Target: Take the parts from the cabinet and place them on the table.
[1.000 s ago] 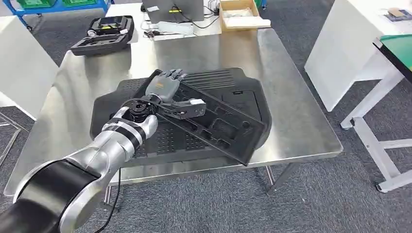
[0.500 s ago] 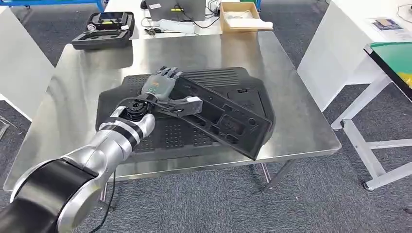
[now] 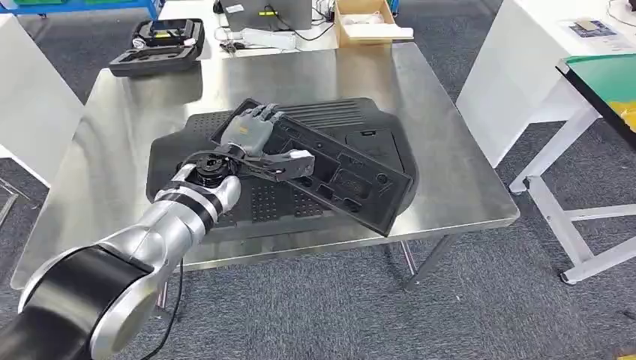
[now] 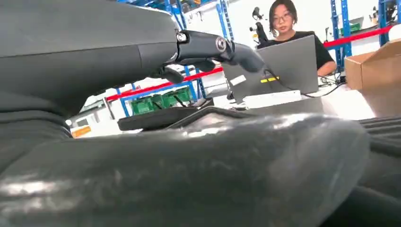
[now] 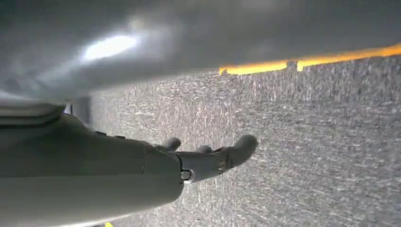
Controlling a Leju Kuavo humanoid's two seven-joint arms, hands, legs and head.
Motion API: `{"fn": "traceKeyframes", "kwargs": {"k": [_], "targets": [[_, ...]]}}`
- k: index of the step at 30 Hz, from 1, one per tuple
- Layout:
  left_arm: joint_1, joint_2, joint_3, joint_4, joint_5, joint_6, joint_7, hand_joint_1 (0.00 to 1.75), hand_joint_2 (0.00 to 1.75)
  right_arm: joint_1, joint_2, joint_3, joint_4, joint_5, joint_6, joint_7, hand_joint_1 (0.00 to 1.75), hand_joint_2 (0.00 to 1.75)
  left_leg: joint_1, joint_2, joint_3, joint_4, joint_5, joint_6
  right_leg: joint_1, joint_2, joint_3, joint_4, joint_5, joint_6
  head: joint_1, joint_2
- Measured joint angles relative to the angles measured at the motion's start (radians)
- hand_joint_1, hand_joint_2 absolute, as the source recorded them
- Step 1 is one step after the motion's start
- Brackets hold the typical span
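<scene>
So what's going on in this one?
The robot's left hand grips a long black moulded part, holding it across a larger black panel that already lies on the steel table. The part is not yet released. The right hand hangs over the carpet, holding nothing. A person sits behind a laptop beyond the table.

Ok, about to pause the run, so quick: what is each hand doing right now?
Left hand: holding the long black part over the large black panel on the steel table.
Right hand: open, holding nothing.
</scene>
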Motion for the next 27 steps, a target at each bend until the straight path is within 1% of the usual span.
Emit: {"fn": "traceKeyframes", "kwargs": {"k": [1,2,3,4,5,6,7,8,9,10,11,12,13,14,15,16,17,18,19,20,21,22,23,24,25,27], "targets": [[0.001,0.003,0.0,0.0,0.0,0.0,0.0,0.0,0.0,0.0,0.0,0.0,0.0,0.0,0.0,0.0,0.0,0.0,0.003,-0.002,-0.029,0.071,-0.043,-0.005,0.0,0.0,-0.001,0.0,0.0,0.0,0.0,0.0],[0.002,0.004,0.0,0.001,0.0,0.0,0.0,0.0,0.0,0.0,0.001,0.0,0.0,0.0,0.0,0.0,0.0,0.0,0.007,-0.002,-0.069,0.164,-0.086,-0.011,0.0,0.0,-0.004,0.0,0.002,-0.003,0.0,0.0],[0.004,0.005,0.0,0.001,0.0,0.0,0.0,0.0,0.0,0.0,0.001,0.0,0.0,0.0,0.0,0.0,0.0,0.0,0.011,-0.002,-0.098,0.231,-0.11,-0.016,-0.001,0.0,-0.008,0.001,0.003,-0.002,0.0,0.0],[0.007,0.005,0.0,0.001,0.0,0.0,0.0,0.0,0.0,0.001,0.001,-0.001,0.0,0.0,0.0,0.0,0.0,0.0,0.015,-0.002,-0.106,0.254,-0.11,-0.02,-0.004,0.0,-0.01,0.001,0.005,0.001,0.0,0.0],[0.009,0.005,0.0,0.001,0.0,0.0,0.0,0.0,0.0,0.001,0.001,-0.001,0.0,0.0,0.0,0.0,0.0,0.0,0.02,-0.002,-0.09,0.228,-0.088,-0.025,-0.007,0.001,-0.012,0.002,0.007,0.004,0.0,0.0],[0.009,0.005,0.0,0.001,0.0,0.0,0.0,0.0,0.0,0.002,0.001,-0.001,0.0,0.001,0.0,0.0,0.0,0.0,0.027,-0.001,-0.05,0.159,-0.049,-0.031,-0.012,0.002,-0.012,0.004,0.007,0.006,-0.001,0.0],[0.008,0.005,0.0,0.001,0.0,0.0,0.0,0.0,0.0,0.002,0.001,-0.001,0.0,0.001,0.0,0.0,0.0,0.0,0.035,-0.001,0.004,0.063,-0.005,-0.038,-0.017,0.003,-0.012,0.008,0.007,0.008,0.0,0.0],[0.007,0.006,0.001,0.001,0.0,0.0,0.0,0.0,0.0,0.002,0.0,-0.001,0.0,0.001,0.001,0.0,0.0,0.0,0.044,-0.003,0.05,-0.024,0.018,-0.049,-0.016,0.004,-0.015,0.017,0.003,0.018,-0.002,0.0],[0.005,0.007,0.001,0.001,0.0,0.0,0.0,0.0,0.0,0.001,-0.005,-0.001,0.0,0.002,0.001,0.0,0.0,0.0,0.037,-0.018,0.055,-0.032,0.0,-0.051,-0.007,0.007,-0.026,0.024,0.003,0.029,-0.009,0.0],[0.006,0.006,0.001,0.001,0.0,0.0,0.0,0.0,0.0,-0.002,-0.004,-0.001,0.0,0.002,0.001,0.0,0.0,0.0,0.037,-0.02,0.045,-0.032,0.008,-0.032,-0.007,0.007,-0.031,0.026,0.006,0.033,-0.005,0.0],[0.008,0.008,0.001,0.001,-0.002,-0.001,0.0,0.0,0.0,-0.001,-0.002,-0.001,0.0,0.002,0.001,0.0,0.0,0.0,0.032,-0.02,0.039,-0.03,0.011,-0.023,-0.006,0.008,-0.031,0.017,0.014,0.044,-0.002,0.0],[0.008,0.007,0.001,0.001,-0.002,0.0,0.0,0.0,0.0,-0.001,-0.002,-0.001,0.0,0.002,0.001,0.0,0.0,0.0,0.028,-0.02,0.034,-0.029,0.015,-0.015,-0.007,0.008,-0.032,0.01,0.02,0.053,-0.002,0.0],[0.007,0.007,0.001,0.001,-0.002,0.0,-0.001,0.0,0.0,0.0,-0.003,-0.001,0.0,0.002,0.001,0.0,0.0,0.0,0.026,-0.019,0.032,-0.033,0.021,-0.005,-0.01,0.008,-0.034,0.007,0.023,0.058,-0.002,0.0],[0.006,0.007,0.001,0.001,-0.002,0.0,-0.003,0.0,0.0,0.001,-0.002,-0.002,0.0,0.002,0.001,0.0,0.0,0.0,0.03,-0.018,0.031,-0.037,0.028,0.006,-0.015,0.007,-0.049,0.019,0.013,0.059,-0.002,0.0],[0.005,0.007,0.001,0.0,-0.002,0.0,-0.004,0.0,0.0,0.001,-0.002,-0.002,0.0,0.003,0.001,0.0,0.0,0.0,0.029,-0.018,0.027,-0.037,0.032,0.013,-0.012,0.005,-0.068,0.065,-0.019,0.052,0.0,0.0],[0.004,0.006,0.001,0.0,-0.003,0.0,-0.005,0.0,0.0,0.0,-0.002,-0.002,0.0,0.003,0.001,0.0,0.0,0.0,0.028,-0.017,0.022,-0.037,0.034,0.018,-0.01,0.005,-0.102,0.142,-0.056,0.047,0.003,0.0],[0.005,0.007,0.001,0.0,-0.005,0.0,-0.005,0.0,0.0,-0.001,-0.002,-0.002,0.0,0.003,0.001,0.0,0.0,0.0,0.024,-0.016,0.016,-0.037,0.038,0.023,-0.008,0.005,-0.144,0.234,-0.093,0.043,0.004,0.0],[0.007,0.007,0.001,0.0,-0.005,0.0,-0.005,0.0,0.0,0.0,-0.002,-0.002,0.0,0.003,0.001,0.0,0.0,0.0,0.02,-0.015,0.01,-0.037,0.041,0.027,-0.007,0.005,-0.179,0.312,-0.121,0.041,0.004,0.0],[0.009,0.007,0.001,0.0,-0.005,0.0,-0.005,0.0,0.0,0.0,-0.002,-0.002,0.0,0.003,0.001,0.0,0.0,0.0,0.016,-0.014,0.006,-0.037,0.044,0.031,-0.004,0.005,-0.196,0.354,-0.132,0.043,0.003,0.0],[0.01,0.007,0.002,0.0,-0.006,0.0,-0.005,0.0,0.0,0.0,-0.002,-0.002,0.0,0.003,0.001,0.0,0.0,0.0,0.013,-0.014,0.003,-0.037,0.046,0.034,-0.001,0.005,-0.183,0.335,-0.124,0.045,0.004,0.0],[0.011,0.007,0.002,0.0,-0.006,0.0,-0.005,0.0,0.0,0.0,-0.002,-0.002,0.0,0.003,0.001,0.0,0.0,0.0,0.01,-0.014,0.001,-0.037,0.048,0.035,0.004,0.005,-0.144,0.274,-0.102,0.046,0.003,0.0],[0.01,0.007,0.002,0.0,-0.006,0.0,-0.006,0.0,0.0,0.0,-0.002,-0.002,0.0,0.003,0.001,0.0,0.0,0.0,0.007,-0.014,0.001,-0.037,0.05,0.034,0.009,0.005,-0.09,0.182,-0.073,0.045,0.004,0.0],[0.008,0.007,0.003,0.0,-0.006,0.0,-0.006,0.0,0.0,-0.001,-0.002,-0.002,0.0,0.003,0.001,0.0,0.0,0.0,0.005,-0.014,0.001,-0.037,0.053,0.033,0.017,0.003,-0.019,0.068,-0.045,0.036,0.004,0.0],[0.007,0.007,0.003,0.0,-0.006,0.0,-0.006,0.0,0.0,-0.004,-0.005,-0.002,0.0,0.003,0.0,0.0,0.0,0.0,0.005,-0.014,0.0,-0.037,0.055,0.03,0.024,-0.002,-0.003,0.03,-0.048,0.018,0.001,0.0],[0.006,0.009,0.004,0.0,-0.006,0.0,-0.006,0.0,0.0,-0.004,-0.005,-0.002,0.0,0.003,0.0,0.0,0.0,0.0,0.002,-0.013,0.0,-0.038,0.056,0.026,0.027,-0.003,0.006,0.022,-0.039,0.017,0.001,0.0],[0.006,0.008,0.007,0.0,-0.006,0.0,-0.006,0.0,0.0,-0.004,-0.005,-0.002,0.0,0.003,-0.001,0.0,0.0,0.0,0.006,-0.009,0.0,-0.044,0.064,0.013,0.034,-0.001,0.003,0.025,-0.032,0.008,0.001,0.0]]}}
